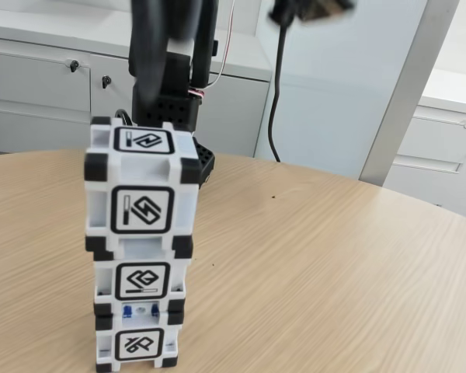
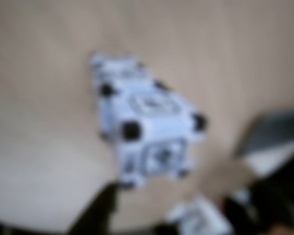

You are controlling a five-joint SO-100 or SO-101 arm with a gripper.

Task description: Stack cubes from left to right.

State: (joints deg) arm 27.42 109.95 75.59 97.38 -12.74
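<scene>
Round wooden table (image 1: 334, 256) carries the three cubes (image 1: 142, 241), already a tower near its front edge; top cube (image 1: 143, 186) sits slightly skewed. Arm (image 1: 167, 62) rises directly behind the tower, gripper state impossible to tell. Risk, as I judge it: an arm brush topples the stack.
</scene>
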